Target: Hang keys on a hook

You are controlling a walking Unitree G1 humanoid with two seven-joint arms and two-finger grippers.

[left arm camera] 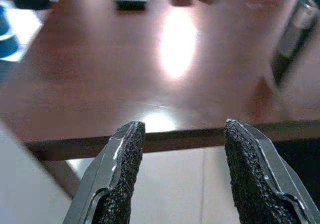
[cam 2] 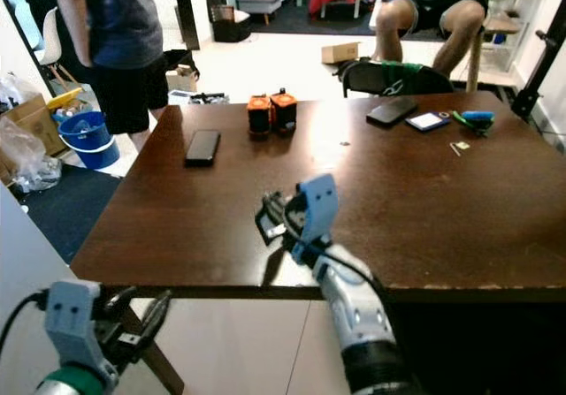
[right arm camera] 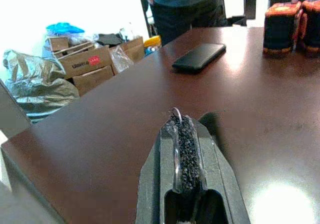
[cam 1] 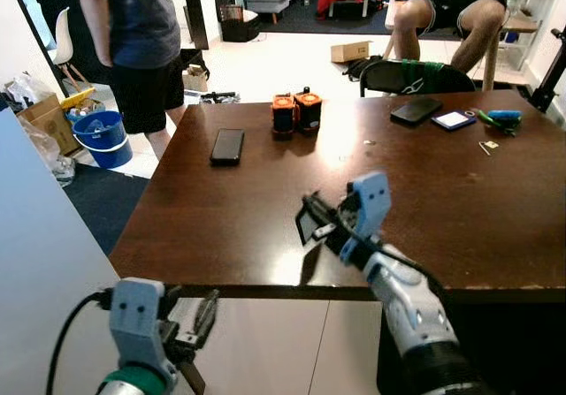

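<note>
Two rough black pads [left arm camera: 122, 184], glossy tabletop [cam 1: 230, 209]

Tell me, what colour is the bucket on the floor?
The bucket is blue, clearest in the left eye view.

Right arm raised forward, left arm held low.
The right gripper [cam 1: 309, 216] has its fingers [right arm camera: 181, 149] pressed together on a thin metal ring; the left gripper [cam 1: 205, 317] has its fingers [left arm camera: 122, 169] spread apart.
</note>
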